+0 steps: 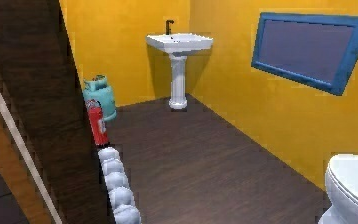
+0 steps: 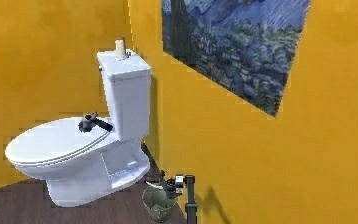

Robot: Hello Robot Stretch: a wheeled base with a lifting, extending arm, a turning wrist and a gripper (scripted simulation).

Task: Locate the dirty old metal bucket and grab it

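Bucket [image 2: 157, 203] nxt to toilet [image 2: 62, 152] base

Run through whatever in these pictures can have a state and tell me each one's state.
toilet lid, down.
bucket, upright.
door, open.
fire extinguisher, upright.
gas cylinder, upright.
gripper, near the bucket; cannot tell whether it holds anything.
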